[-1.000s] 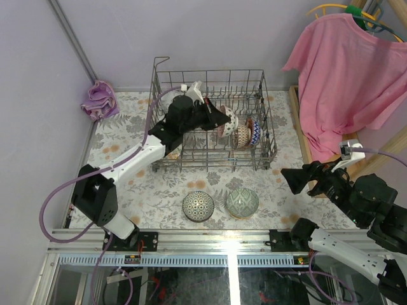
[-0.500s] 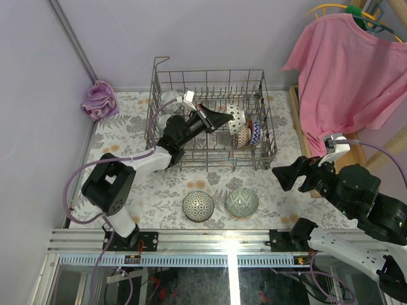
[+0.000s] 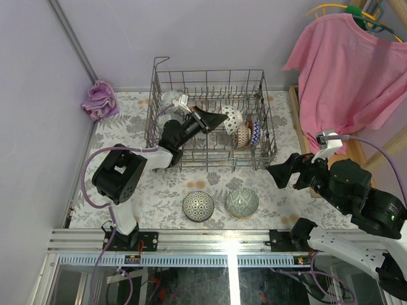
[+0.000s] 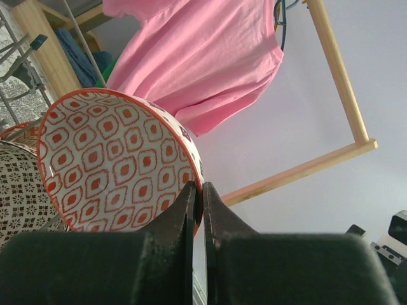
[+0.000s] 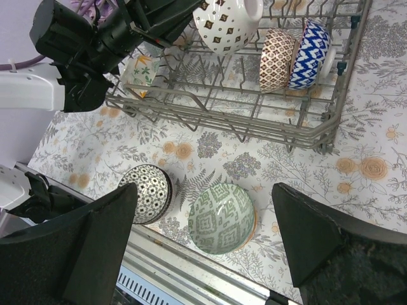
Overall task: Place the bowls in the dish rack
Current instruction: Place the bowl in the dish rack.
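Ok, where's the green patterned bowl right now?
In the top view the green bowl sits on the table, right of the black-and-white bowl, on the near side of the dish rack.

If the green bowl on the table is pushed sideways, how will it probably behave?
The green bowl looks like glazed ceramic: probably stiff, slippery and breakable. It sits upright, opening up, so it would likely slide rather than roll or tip.

Six bowls counted, four around the left gripper, two near the right gripper, one dish rack, one shirt, one cloth.
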{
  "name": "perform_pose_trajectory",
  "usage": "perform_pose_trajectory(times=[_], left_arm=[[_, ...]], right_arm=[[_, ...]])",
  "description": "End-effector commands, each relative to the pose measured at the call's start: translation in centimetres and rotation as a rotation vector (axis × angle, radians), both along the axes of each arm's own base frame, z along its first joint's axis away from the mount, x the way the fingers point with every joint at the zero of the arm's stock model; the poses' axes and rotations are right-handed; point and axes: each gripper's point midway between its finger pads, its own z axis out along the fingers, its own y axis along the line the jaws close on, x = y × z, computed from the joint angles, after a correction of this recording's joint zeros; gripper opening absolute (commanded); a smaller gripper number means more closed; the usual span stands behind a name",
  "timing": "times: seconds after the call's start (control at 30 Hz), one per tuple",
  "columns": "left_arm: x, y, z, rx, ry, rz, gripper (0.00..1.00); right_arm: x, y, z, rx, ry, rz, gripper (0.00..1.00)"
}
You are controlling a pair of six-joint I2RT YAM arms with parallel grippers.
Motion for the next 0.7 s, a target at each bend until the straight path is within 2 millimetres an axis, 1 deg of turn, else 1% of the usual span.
perform_pose_trajectory(times=[0.0,0.3,0.47,0.67], left_arm=[[-0.9,1.1,2.7,-0.103,-0.128,-0.025,0.0],[-0.2,0.5,0.0,-0.084,-0.085,-0.058,0.0],[0.0,0.7,-1.5,-0.064,-0.06,-0.044,0.0],[0.5,0.7,-2.5,-0.057,-0.037,-0.032,0.0]], right_arm=[[0.6,1.3,1.3,0.039,-0.031,0.021,0.94],[1.1,1.9,0.7,0.022,-0.025,0.029,0.95],[1.2,2.0,0.6,0.019,-0.022,0.028,0.95],[1.1,2.0,0.3,0.023,-0.021,0.029,0.95]])
